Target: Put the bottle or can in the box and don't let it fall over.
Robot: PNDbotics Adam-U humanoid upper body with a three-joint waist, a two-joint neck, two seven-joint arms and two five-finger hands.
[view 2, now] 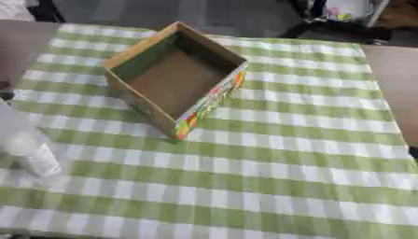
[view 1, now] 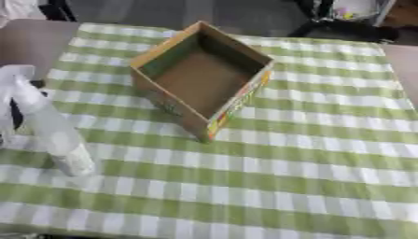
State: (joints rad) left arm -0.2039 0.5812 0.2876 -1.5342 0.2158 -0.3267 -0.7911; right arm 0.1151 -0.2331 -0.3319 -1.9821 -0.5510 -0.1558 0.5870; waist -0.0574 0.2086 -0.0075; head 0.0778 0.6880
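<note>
An open cardboard box (view 1: 204, 77) with a colourful printed front wall stands on the green and white checked cloth, and nothing is inside it. A pale, see-through bottle (view 1: 51, 128) stands at the left edge of the table, left of the box and apart from it. It leans, with its base towards me and its whitish top (view 1: 16, 74) tipped to the far left. Dark shapes (view 1: 15, 114) show behind the bottle at the left edge. They may be my left hand, but I cannot make out fingers or a hold. My right hand is in no view.
The checked cloth (view 1: 286, 177) spreads wide to the right of the box and in front of it. Bare brown table (view 2: 396, 70) shows beyond the cloth on the far right. Dark furniture and clutter (view 1: 343, 18) stand past the far edge.
</note>
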